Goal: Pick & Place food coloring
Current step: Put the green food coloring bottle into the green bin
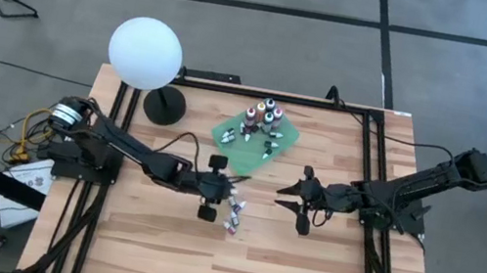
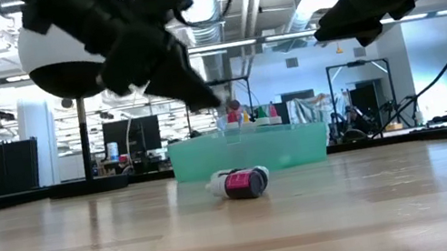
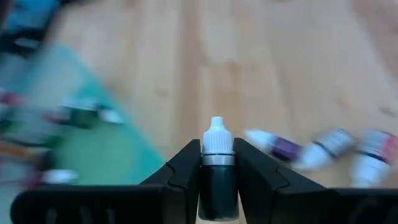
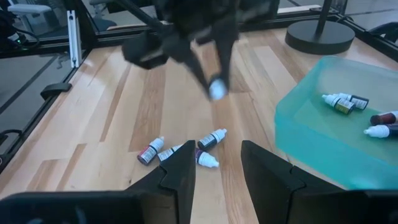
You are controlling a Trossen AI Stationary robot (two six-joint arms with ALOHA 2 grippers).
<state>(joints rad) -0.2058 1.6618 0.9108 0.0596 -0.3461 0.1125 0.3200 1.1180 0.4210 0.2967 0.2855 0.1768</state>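
Look at the wooden table (image 1: 163, 262). Near its far edge sits a green tray (image 1: 291, 137) with about six bottles standing in it and a few lying down. Your left gripper (image 3: 217, 163) is up in the air near the middle, clamped on a dark bottle (image 3: 217, 186) with a white cap. Three loose bottles (image 4: 180, 150) lie on the table just beside it. Your right gripper (image 4: 216, 158) waits nearby, fingers apart, holding nothing.

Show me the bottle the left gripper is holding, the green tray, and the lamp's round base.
held bottle (image 3: 217, 180), left wrist view, dark body between the fingers
green tray (image 4: 311, 134), right wrist view, near wall
lamp base (image 1: 165, 105), high view, centre of the black disc
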